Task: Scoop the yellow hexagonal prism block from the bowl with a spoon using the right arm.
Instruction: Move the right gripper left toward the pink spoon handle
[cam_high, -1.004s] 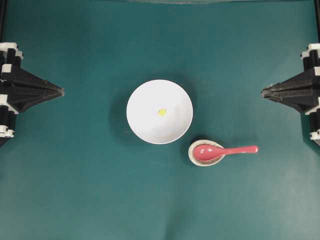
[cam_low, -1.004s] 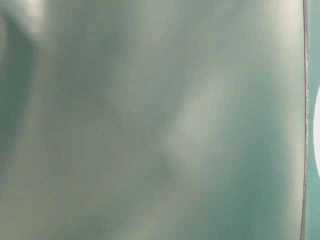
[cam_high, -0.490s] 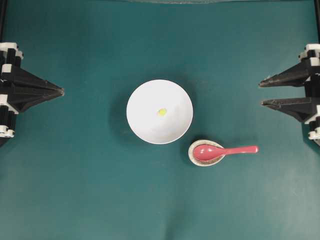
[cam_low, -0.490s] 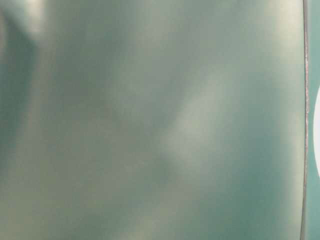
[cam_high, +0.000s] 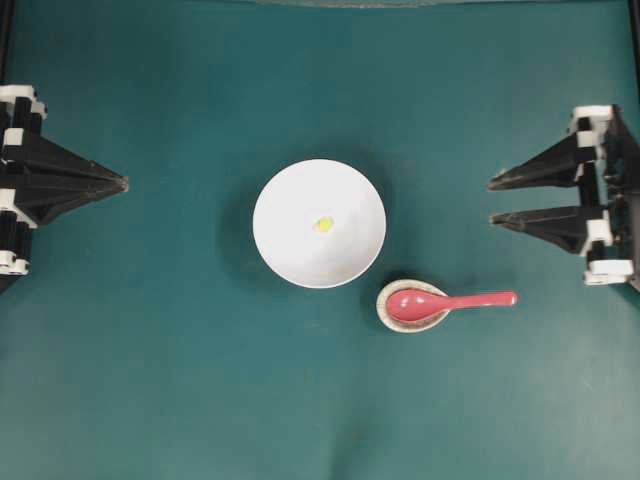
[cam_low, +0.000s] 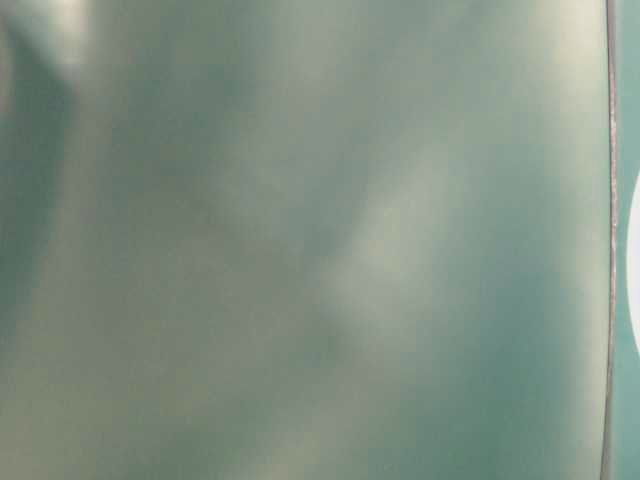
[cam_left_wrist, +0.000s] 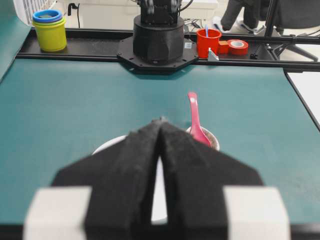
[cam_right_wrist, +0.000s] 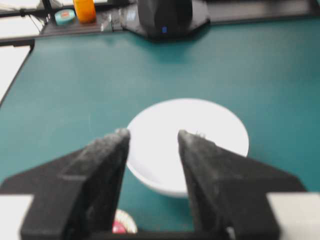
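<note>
The white bowl (cam_high: 290, 215) stands mid-table with the tiny yellow hexagonal prism block (cam_high: 323, 225) inside it. The pink-red spoon (cam_high: 450, 301) lies to its lower right, scoop on a speckled spoon rest (cam_high: 385, 312), handle pointing right. My right gripper (cam_high: 492, 202) is open and empty, at the right, above the spoon's handle end in the overhead view. My left gripper (cam_high: 122, 183) is shut and empty at the far left. The right wrist view shows the gripper (cam_right_wrist: 151, 133) open towards the bowl (cam_right_wrist: 220, 125). In the left wrist view the gripper (cam_left_wrist: 160, 120) hides most of the bowl (cam_left_wrist: 107, 145); the spoon (cam_left_wrist: 194, 117) shows.
The table-level view is a teal blur with a white sliver (cam_low: 634, 260) at its right edge. Beyond the table edge stand stacked yellow and blue cups (cam_left_wrist: 49, 30), a red cup (cam_left_wrist: 208, 42), a tape roll (cam_left_wrist: 237, 46) and the arm bases (cam_left_wrist: 158, 37) (cam_right_wrist: 165, 17).
My right gripper has opened from shut and moved left towards the table's middle. The left gripper, bowl, block and spoon have not moved.
</note>
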